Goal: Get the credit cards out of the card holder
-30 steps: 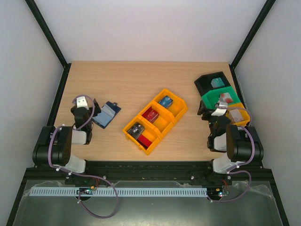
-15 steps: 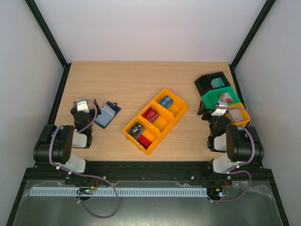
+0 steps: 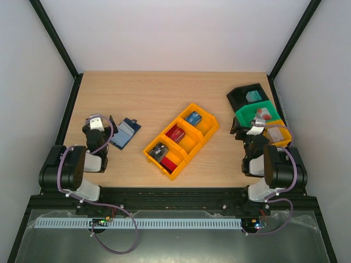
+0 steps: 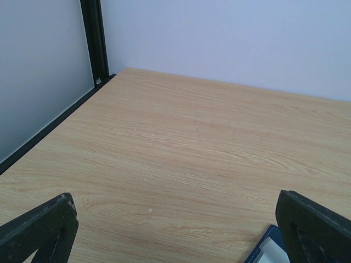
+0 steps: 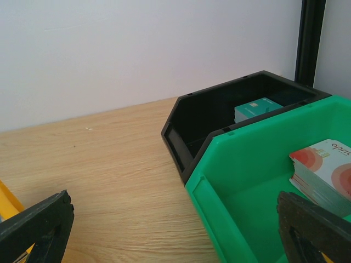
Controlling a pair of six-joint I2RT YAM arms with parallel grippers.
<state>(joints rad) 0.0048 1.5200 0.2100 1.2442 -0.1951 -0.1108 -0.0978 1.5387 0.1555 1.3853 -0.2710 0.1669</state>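
The card holder [image 3: 124, 133] lies open on the table at the left, navy with a lighter blue inside. Only its corner [image 4: 267, 250] shows in the left wrist view, beside the right finger. My left gripper [image 3: 97, 121] [image 4: 175, 213] stands open just left of the holder, with bare wood between its fingers. Small boxes lie in the yellow three-compartment bin [image 3: 204, 131]: a blue one [image 3: 193, 118], two red ones [image 3: 175, 133] and a dark one [image 3: 158, 150]. My right gripper [image 3: 250, 127] [image 5: 175, 213] is open and holds nothing, over by the right-hand bins.
A black bin [image 3: 239, 96] [image 5: 186, 129] with teal cards [image 5: 255, 108], a green bin [image 3: 245, 114] [image 5: 247, 192] with a card stack [image 5: 326, 167] and a small yellow bin [image 3: 286, 134] stand at the right edge. Black frame posts rise at the table's corners.
The left gripper has drawn back slightly toward the near edge. The right arm, the holder and the bins have not moved.
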